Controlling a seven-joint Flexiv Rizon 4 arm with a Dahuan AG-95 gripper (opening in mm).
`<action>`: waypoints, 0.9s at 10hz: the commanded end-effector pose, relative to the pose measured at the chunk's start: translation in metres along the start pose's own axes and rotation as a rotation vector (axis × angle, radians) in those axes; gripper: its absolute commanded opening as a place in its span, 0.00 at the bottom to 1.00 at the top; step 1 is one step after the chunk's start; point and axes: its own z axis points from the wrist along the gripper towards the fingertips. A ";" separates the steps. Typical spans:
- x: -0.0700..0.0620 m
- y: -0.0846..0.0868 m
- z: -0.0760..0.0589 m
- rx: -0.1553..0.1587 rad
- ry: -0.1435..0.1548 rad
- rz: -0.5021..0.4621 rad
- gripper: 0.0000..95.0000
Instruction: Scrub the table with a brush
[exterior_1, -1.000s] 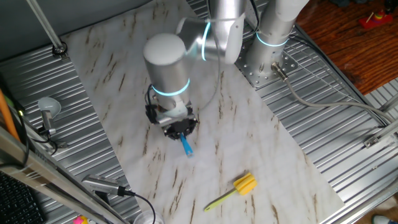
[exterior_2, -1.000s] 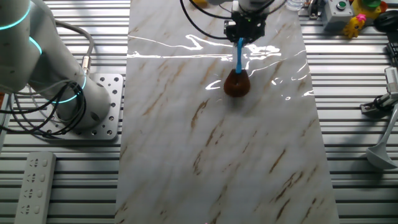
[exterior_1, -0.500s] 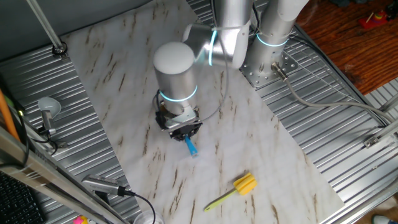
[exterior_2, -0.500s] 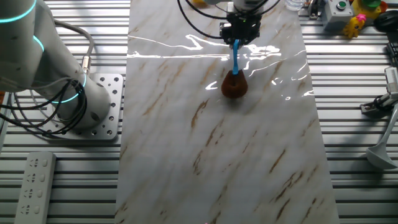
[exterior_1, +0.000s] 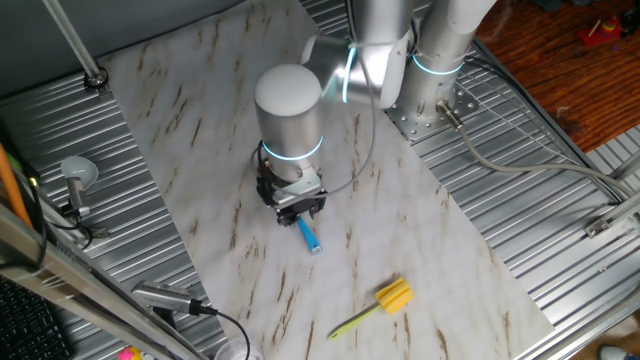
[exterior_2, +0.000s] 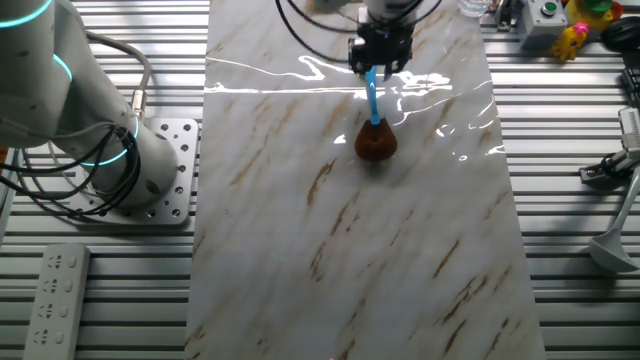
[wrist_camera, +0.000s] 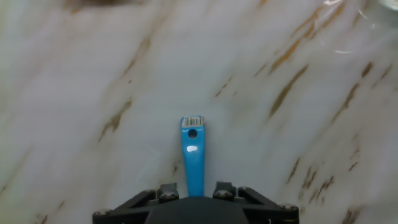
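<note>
The white marble-look table (exterior_1: 400, 215) with brown streaks lies under the arm. My gripper (exterior_1: 297, 208) is shut on the brush, low over the middle of the table. In one fixed view only the light-blue handle end (exterior_1: 311, 239) sticks out below the gripper. In the other fixed view the gripper (exterior_2: 378, 62) holds the slim handle (exterior_2: 372, 100), and the brown bristle head (exterior_2: 375, 143) rests on the table (exterior_2: 300, 250). In the hand view the blue handle (wrist_camera: 193, 152) points away over the table (wrist_camera: 298, 155); the bristle head is hidden.
A yellow-headed brush with a yellow-green handle (exterior_1: 380, 305) lies on the table toward its near edge. Ribbed grey metal panels (exterior_1: 560, 230) border the table. The arm's base (exterior_1: 435, 95) stands at one side. A power strip lies on the ribbed metal.
The gripper and brush have slid a short way across the table, right in one fixed view and left in the other. The grip is unchanged.
</note>
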 end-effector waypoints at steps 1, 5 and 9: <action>0.009 0.000 -0.027 0.010 0.053 0.105 0.00; 0.009 0.000 -0.027 0.022 0.089 0.262 0.00; 0.009 0.000 -0.027 0.029 0.094 0.317 0.00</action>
